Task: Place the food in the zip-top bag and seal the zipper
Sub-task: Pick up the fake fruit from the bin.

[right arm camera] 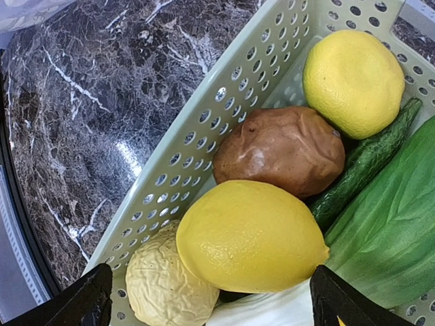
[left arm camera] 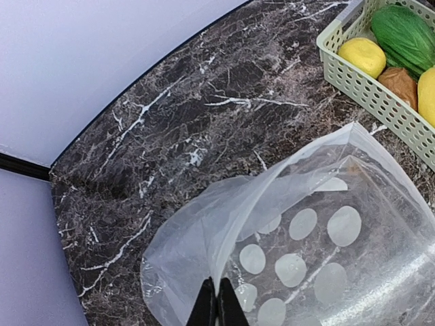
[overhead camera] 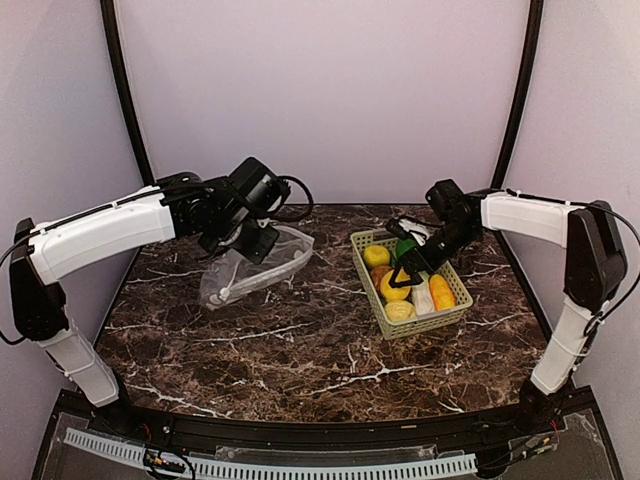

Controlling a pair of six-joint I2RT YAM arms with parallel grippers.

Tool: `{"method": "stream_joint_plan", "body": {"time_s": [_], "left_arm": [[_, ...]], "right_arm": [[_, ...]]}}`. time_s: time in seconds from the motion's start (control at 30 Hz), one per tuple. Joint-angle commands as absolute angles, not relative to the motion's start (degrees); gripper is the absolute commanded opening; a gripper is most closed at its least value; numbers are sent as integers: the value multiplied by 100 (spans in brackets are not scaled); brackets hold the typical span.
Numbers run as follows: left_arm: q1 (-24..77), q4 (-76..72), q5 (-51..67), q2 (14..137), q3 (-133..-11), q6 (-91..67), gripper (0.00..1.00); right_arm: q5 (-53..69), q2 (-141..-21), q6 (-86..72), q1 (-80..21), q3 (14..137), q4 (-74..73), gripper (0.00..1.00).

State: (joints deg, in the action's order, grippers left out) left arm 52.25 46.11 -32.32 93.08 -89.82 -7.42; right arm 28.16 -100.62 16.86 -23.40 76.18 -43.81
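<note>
Over the basket (right arm camera: pixel 204 136), we are hovering our right end effector (right arm camera: pixel 211 295), spread wide and empty, above the food (right arm camera: pixel 285 156) (the lemon (right arm camera: pixel 251 234) looking easiest). Our left end effector (left arm camera: pixel 217 307) is clenching the bag (left arm camera: pixel 306 238) edge, left of the basket. Next we are needing a straight descent and squeeze. A dark marble counter (overhead camera: pixel 300 340) and pale walls (overhead camera: pixel 330 90) are surrounding us.

bag (left arm camera: pixel 353 272): 1 | basket (right arm camera: pixel 224 115): 1 | yellow pieces (right arm camera: pixel 251 238): 3 | brown piece (right arm camera: pixel 279 149): 1 | arms (overhead camera: pixel 100 235): 2

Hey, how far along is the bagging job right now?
Done: the left gripper pinches the zip-top bag, holding its mouth up. In hand: the right gripper hangs open over a lemon in the green basket. Left: all the food sits in the basket; bag unsealed.
</note>
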Motion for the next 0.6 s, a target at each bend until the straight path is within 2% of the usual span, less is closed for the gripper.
{"method": "stream_joint_plan", "body": {"time_s": [0.0,0.4,0.57], "left_arm": [[5140,4267,-2446,9305,-8534,-1079,1],[5063,3683,-1763,9434,-8124,-1423,1],[5063,3602,-1700,9434,-8029,-1495,1]], "right_arm": [[2648,-10309,1641,-2522,7690,-4355,99],[2189,-10557,1478,-2654,7735,-4186,98],[2216,-10640,1475,-2652,7817,-4179,87]]}}
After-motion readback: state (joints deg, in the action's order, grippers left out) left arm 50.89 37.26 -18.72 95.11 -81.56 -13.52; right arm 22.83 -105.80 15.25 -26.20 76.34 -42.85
